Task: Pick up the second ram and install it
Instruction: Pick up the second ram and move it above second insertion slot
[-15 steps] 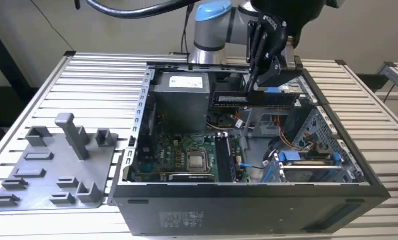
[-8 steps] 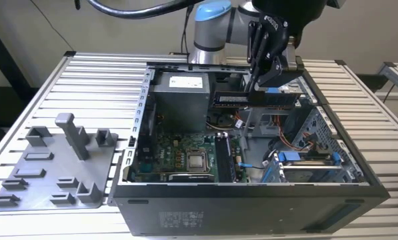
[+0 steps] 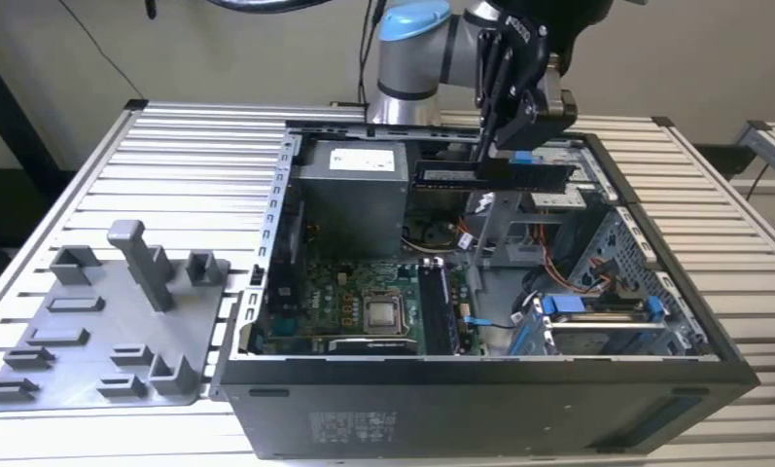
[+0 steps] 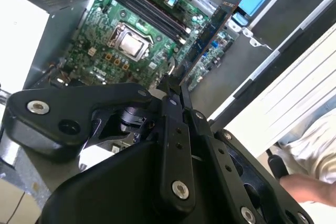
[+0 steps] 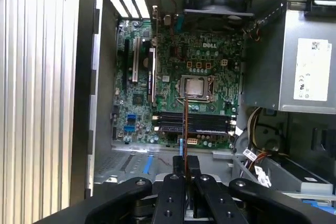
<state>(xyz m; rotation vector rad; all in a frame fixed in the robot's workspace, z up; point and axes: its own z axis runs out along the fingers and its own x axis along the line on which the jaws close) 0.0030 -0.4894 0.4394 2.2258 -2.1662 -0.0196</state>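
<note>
The second ram (image 3: pixel 491 176), a thin dark card strip, hangs level above the open computer case (image 3: pixel 491 409), held by my gripper (image 3: pixel 510 161), which is shut on it. In the second wrist view the ram (image 4: pixel 207 35) sticks out slantwise from my gripper (image 4: pixel 176 86) over the green motherboard (image 4: pixel 100 51). Seen edge-on in the first wrist view, the ram (image 5: pixel 185 129) is a thin line rising from the gripper (image 5: pixel 185 165), lying across the long black memory slots (image 5: pixel 210 123) just below the silver CPU (image 5: pixel 195 86).
The case holds a grey power supply (image 3: pixel 351 195), blue drive brackets (image 3: pixel 562 304) and loose cables (image 3: pixel 595 277). A grey parts fixture (image 3: pixel 102 321) lies on the slatted table at the exterior view's left. A person's hand (image 4: pixel 310 187) holds a black object beyond the table's edge.
</note>
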